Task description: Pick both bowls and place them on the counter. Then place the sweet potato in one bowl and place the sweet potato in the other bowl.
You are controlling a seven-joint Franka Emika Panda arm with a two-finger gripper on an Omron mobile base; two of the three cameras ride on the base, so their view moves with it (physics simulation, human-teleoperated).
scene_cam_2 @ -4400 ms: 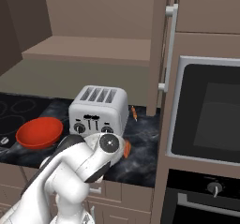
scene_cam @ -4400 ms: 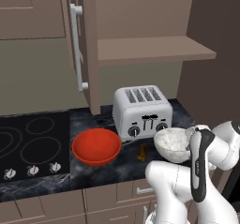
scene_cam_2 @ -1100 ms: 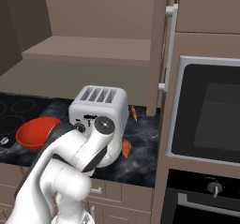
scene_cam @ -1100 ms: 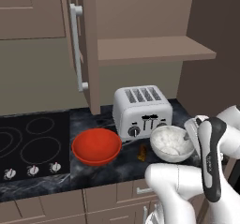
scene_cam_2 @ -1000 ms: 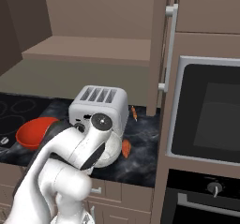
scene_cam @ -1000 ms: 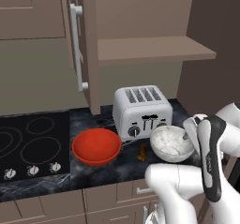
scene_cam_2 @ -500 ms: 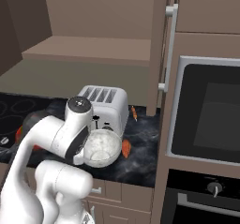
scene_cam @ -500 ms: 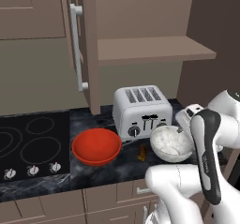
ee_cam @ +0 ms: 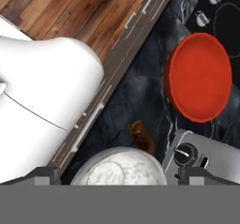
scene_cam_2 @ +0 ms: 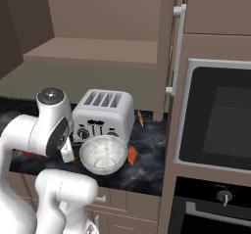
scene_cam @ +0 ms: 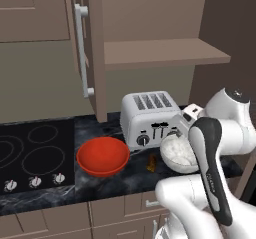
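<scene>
Nearest, at the bottom centre of the hand view, sits the marbled bowl (ee_cam: 123, 168), its lower part cut off; it looks stiff, heavy and breakable, best taken by its rim. Just above it, an orange-brown sweet potato (ee_cam: 142, 136) lies on the counter (ee_cam: 140, 92), firm and small enough to pinch across its middle. The gripper (ee_cam: 115, 173) stands released, holding nothing. Toward the upper right rests the red bowl (ee_cam: 200, 77), glossy and likely slippery. In the right base view a second sweet potato (scene_cam_2: 132, 154) touches the marbled bowl.
</scene>
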